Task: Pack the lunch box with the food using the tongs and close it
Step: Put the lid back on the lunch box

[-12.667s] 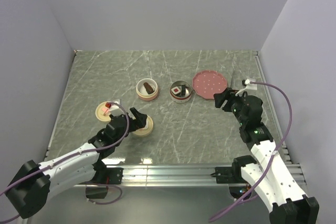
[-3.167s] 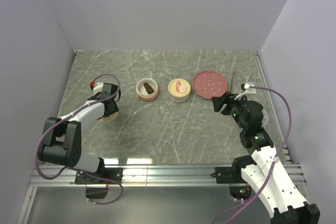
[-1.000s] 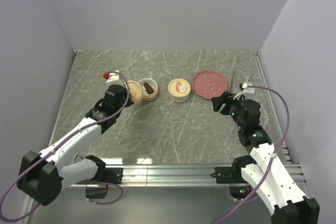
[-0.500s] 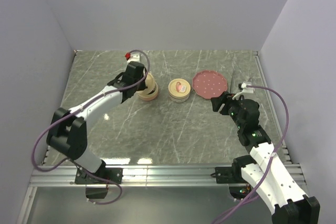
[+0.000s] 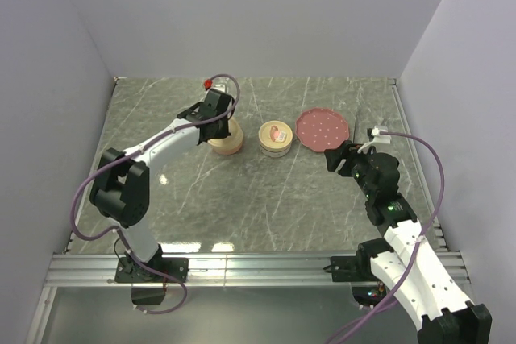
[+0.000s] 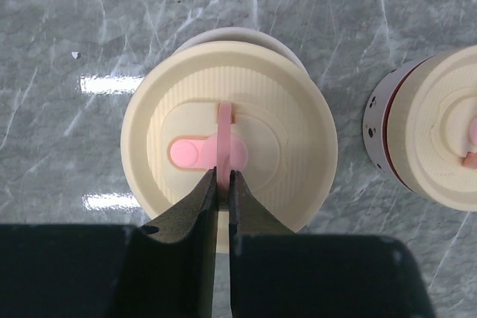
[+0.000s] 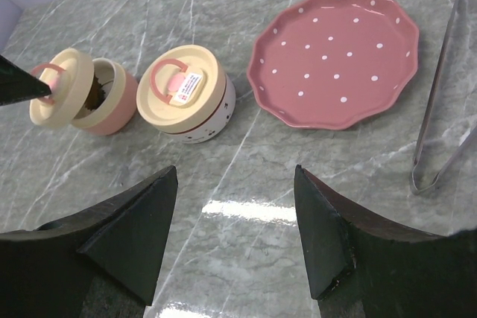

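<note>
Grey veined marble top [image 5: 282, 199] | rnd ribbed cream lid [image 6: 291, 161] | scalloped pink plate [image 7: 335, 57]

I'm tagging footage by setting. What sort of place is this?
Probably a lab robot workcell, not a kitchen: plain walls box in a marble-look tabletop, and a left arm and a right arm are mounted on an aluminium rail at its near edge.

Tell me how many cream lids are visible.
2. The first lid hangs tilted over the pink bowl, its loop pinched by the left gripper; the second lid sits on the white container beside the pink plate.
</note>
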{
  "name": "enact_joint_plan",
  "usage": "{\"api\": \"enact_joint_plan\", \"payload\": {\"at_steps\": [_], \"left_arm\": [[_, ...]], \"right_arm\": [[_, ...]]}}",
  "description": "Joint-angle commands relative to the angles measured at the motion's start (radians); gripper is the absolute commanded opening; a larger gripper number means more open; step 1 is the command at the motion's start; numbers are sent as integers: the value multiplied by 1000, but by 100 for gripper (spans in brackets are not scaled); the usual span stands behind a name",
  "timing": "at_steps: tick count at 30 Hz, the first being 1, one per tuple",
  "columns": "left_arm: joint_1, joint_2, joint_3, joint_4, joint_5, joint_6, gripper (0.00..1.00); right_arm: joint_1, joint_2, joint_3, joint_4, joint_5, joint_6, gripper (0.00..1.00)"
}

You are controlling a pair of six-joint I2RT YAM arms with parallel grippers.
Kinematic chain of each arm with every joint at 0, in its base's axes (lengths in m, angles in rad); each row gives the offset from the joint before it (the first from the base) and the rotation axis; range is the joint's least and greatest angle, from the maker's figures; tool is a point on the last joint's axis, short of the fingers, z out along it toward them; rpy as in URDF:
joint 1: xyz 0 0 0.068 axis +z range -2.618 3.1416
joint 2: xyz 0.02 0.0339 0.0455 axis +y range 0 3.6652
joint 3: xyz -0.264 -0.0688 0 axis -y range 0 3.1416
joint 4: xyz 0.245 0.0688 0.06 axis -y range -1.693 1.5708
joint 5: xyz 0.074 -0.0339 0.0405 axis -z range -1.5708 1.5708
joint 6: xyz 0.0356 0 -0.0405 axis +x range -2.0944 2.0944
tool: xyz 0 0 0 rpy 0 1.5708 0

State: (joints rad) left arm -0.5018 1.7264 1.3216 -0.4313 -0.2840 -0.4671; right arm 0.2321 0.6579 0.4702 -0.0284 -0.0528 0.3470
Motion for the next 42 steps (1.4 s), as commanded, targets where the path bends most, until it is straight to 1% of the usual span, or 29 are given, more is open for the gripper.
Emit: {"api": "enact_joint_plan", "payload": {"at_steps": [1, 11, 17, 25, 30, 42], "left_arm": [[-4, 19, 74, -23, 22, 21, 0], [-4, 143, 185, -98, 11, 41, 0], [-4, 160, 183, -93, 14, 42, 0], [-4, 202, 229, -121, -6, 51, 0], [-4, 226, 251, -133, 12, 61, 0], [-14, 225, 157, -66, 25, 45, 0]], "right_arm": [[9, -10, -1, 42, 8, -3, 71], [9, -35, -5, 33, 16, -3, 71], [9, -38, -5, 33, 16, -3, 71], [7, -41, -7, 35, 19, -3, 71], [9, -41, -7, 33, 19, -3, 71], [9, -40, -8, 33, 18, -2, 71]]}}
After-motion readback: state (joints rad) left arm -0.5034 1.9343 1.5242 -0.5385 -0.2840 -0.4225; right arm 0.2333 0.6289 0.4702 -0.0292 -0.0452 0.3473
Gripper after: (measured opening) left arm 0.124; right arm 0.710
